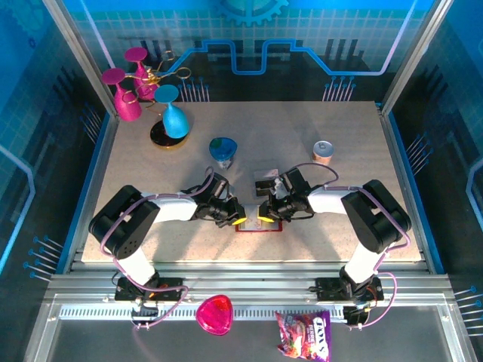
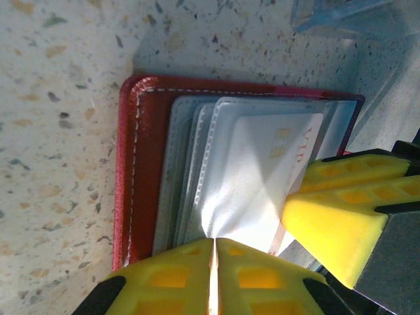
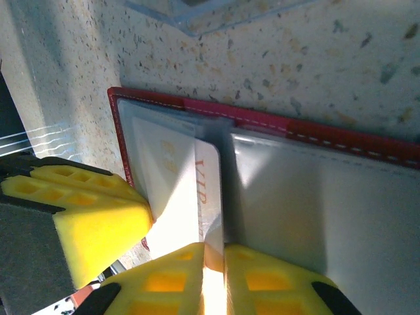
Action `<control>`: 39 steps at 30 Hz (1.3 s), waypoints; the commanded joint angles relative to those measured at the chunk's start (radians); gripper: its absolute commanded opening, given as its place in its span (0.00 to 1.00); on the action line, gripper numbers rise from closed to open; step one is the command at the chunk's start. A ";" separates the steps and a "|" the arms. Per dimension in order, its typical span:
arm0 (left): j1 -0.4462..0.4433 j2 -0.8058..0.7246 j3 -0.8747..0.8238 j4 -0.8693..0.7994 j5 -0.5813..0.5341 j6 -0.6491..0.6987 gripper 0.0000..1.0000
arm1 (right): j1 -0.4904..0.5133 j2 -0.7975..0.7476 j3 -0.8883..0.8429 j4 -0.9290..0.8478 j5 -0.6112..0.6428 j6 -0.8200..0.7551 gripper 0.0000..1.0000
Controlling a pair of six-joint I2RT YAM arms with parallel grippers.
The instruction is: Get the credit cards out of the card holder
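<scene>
The dark red card holder (image 1: 252, 228) lies open on the table between both arms, its pale grey pockets (image 2: 190, 170) facing up. A pale credit card (image 2: 262, 164) with orange "VIP" lettering sticks partly out of a pocket. My left gripper (image 2: 214, 244) is shut, pinching the glossy pocket sleeve of the card holder (image 2: 141, 164). My right gripper (image 3: 213, 252) is shut on the protruding edge of the credit card (image 3: 177, 190), beside the holder's other grey half (image 3: 315, 197). In the top view the left gripper (image 1: 240, 221) and right gripper (image 1: 264, 219) nearly touch above the holder.
A clear plastic rectangle (image 2: 341, 13) lies just beyond the holder. Further back stand a blue cup (image 1: 223, 149), a small can (image 1: 323, 151) and a stand with pink and blue goblets (image 1: 151, 98). A pink heart dish (image 1: 215, 313) and a candy bag (image 1: 303, 335) sit off the table's front.
</scene>
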 commanded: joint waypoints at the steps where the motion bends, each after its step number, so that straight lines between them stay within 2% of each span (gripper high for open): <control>1: 0.007 0.024 0.011 -0.051 -0.023 0.026 0.10 | -0.014 -0.019 -0.013 -0.001 -0.018 0.002 0.12; 21: 0.006 0.012 0.002 -0.060 -0.029 0.028 0.10 | -0.105 -0.110 -0.040 -0.135 -0.001 -0.096 0.09; 39: 0.024 -0.020 -0.003 -0.092 -0.045 0.047 0.11 | -0.122 -0.191 -0.006 -0.244 0.026 -0.144 0.04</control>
